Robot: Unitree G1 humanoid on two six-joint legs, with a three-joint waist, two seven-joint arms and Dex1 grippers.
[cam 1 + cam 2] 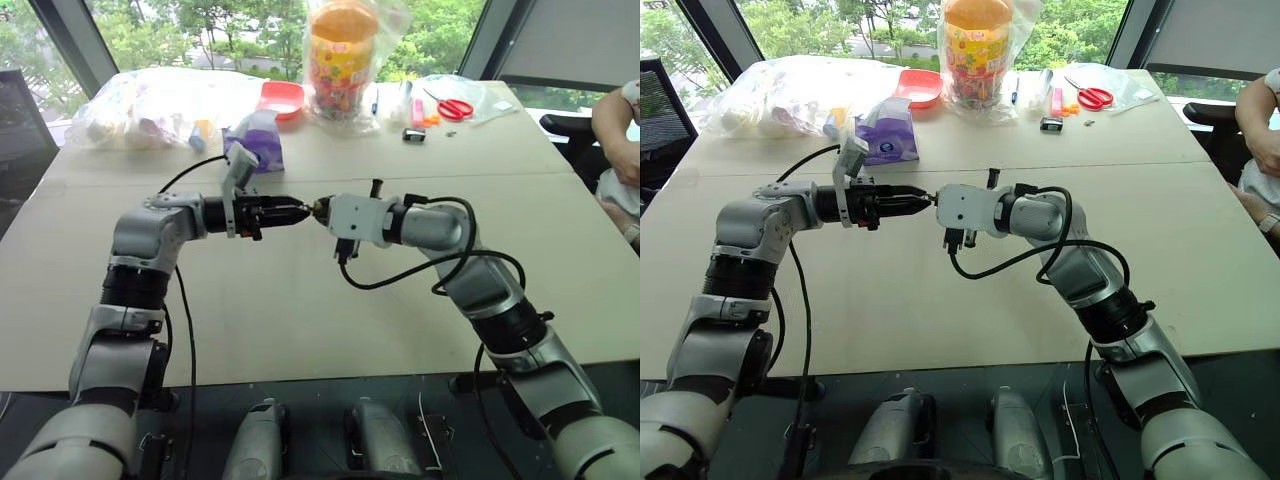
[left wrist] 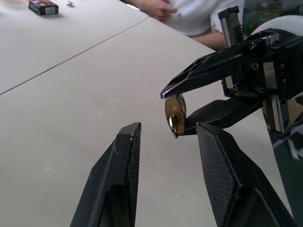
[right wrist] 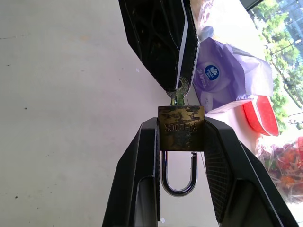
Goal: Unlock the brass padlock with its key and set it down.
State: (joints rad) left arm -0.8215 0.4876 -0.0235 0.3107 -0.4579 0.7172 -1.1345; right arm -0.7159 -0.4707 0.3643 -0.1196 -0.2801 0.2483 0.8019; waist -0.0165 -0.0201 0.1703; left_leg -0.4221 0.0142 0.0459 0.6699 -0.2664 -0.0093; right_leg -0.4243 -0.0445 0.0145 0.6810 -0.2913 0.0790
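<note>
centrally, the right gripper (image 3: pixel 182 142) clamps the brass padlock (image 3: pixel 181 127), key (image 3: pixel 179 90) end facing the left gripper (image 2: pixel 168 142), whose fingers stand parted.

beige table (image 1: pixel 300 330), scissors (image 1: pixel 455 107), purple pack (image 1: pixel 255 140)

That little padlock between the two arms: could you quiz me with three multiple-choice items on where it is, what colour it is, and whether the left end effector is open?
1. Where is the brass padlock?
A. on the table
B. in the right end effector
C. in the red tray

2. What colour is its body?
A. golden-yellow
B. blue
C. black

3. How does the left end effector stand?
A. shut on the padlock
B. shut on scissors
C. fingers apart

Answers: 1 B, both right fingers clamp its sides; 2 A, the body shows brass-yellow, its shackle silvery; 3 C, a gap shows between its fingers, with the key in the lock.
</note>
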